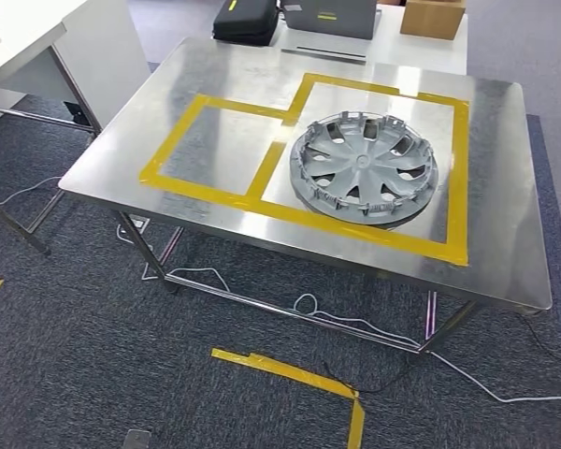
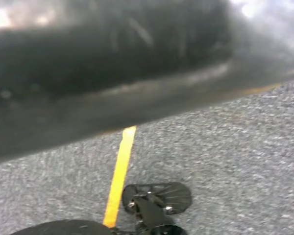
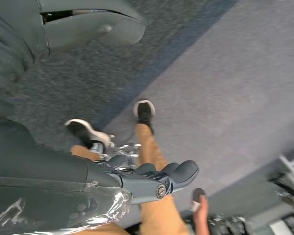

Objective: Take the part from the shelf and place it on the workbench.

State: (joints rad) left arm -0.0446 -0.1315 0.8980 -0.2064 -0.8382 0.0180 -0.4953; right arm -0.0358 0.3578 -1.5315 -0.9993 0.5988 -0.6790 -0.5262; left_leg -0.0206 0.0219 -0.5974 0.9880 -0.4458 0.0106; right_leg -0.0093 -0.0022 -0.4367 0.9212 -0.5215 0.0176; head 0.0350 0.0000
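On the steel table (image 1: 193, 89) ahead of you, the part is already down: a grey wheel cover (image 1: 363, 166) lies flat inside the right-hand of the two yellow tape rectangles (image 1: 377, 224), its rim just inside the tape on the near side and well apart from the table's edges. No hand is touching it in the head view. You can judge the placing step as done, or very nearly so, and the moment as the pull-back after release.

Beyond the table, a white desk carries a black bag (image 1: 246, 19), a grey case (image 1: 328, 17) and a cardboard box (image 1: 433, 17); none of these bears on the task. A white cable (image 1: 348, 321) trails over the carpet under the table's frame, and yellow tape marks (image 1: 292, 371) lie on the floor close to you.

Your right hand (image 3: 153, 178) hangs low over the carpet in the right wrist view, its dark fingers (image 3: 182, 171) stretched out together and its thumb held apart from them, with nothing between them; it is released and empty. A person's legs and shoes (image 3: 144, 111) stand just past it, so mind that neighbour before you swing the arm.

Your left wrist view looks down at carpet and a yellow floor line (image 2: 119, 176), blurred; you cannot tell from it how the left fingers lie.

Next, you need only check that the cover sits fully within its tape frame, then keep both arms down and clear of the table edge.
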